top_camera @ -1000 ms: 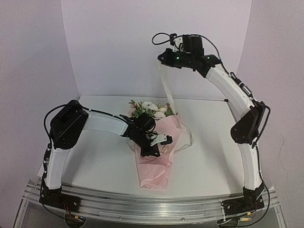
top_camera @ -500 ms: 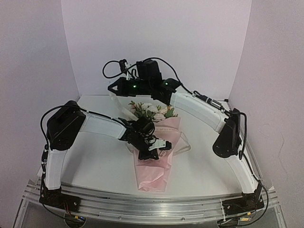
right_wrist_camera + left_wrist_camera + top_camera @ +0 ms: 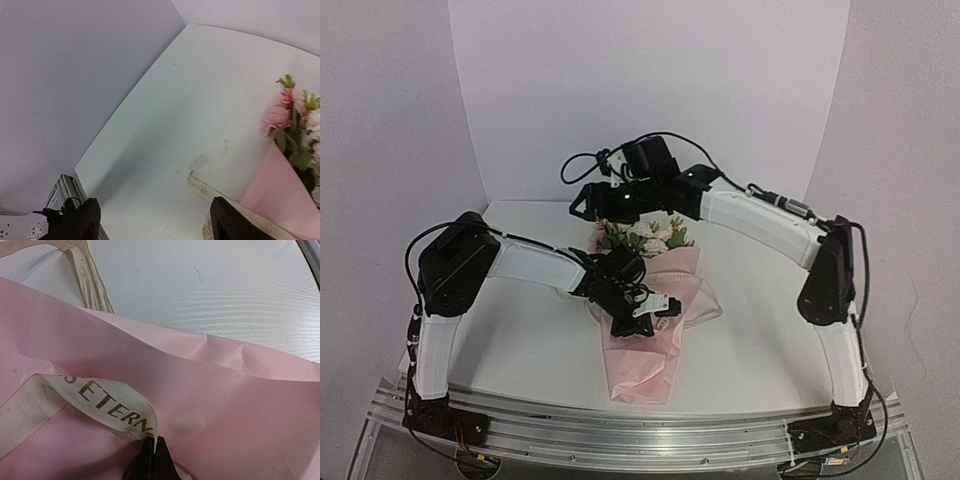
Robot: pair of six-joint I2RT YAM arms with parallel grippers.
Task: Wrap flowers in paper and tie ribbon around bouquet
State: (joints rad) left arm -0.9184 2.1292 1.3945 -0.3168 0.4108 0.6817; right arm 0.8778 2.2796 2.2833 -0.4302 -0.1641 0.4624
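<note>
The bouquet lies in the middle of the table, a tapering cone of pink paper with the flowers at its far end. My left gripper rests on the cone's middle. Its fingertips are shut on the lettered cream ribbon, which loops over the paper. My right gripper hovers above the table just behind and left of the blooms, its fingers wide apart with nothing between them. A loose ribbon end curls on the table below it, beside the flowers.
A white table carries everything, enclosed by pale backdrop walls behind and at both sides. A metal rail with the arm bases runs along the near edge. More ribbon loops on the table right of the cone.
My right arm swung down from high at the back right to low over the flowers' far left, and its jaws opened, dropping the ribbon end onto the table. The left gripper stayed put.
</note>
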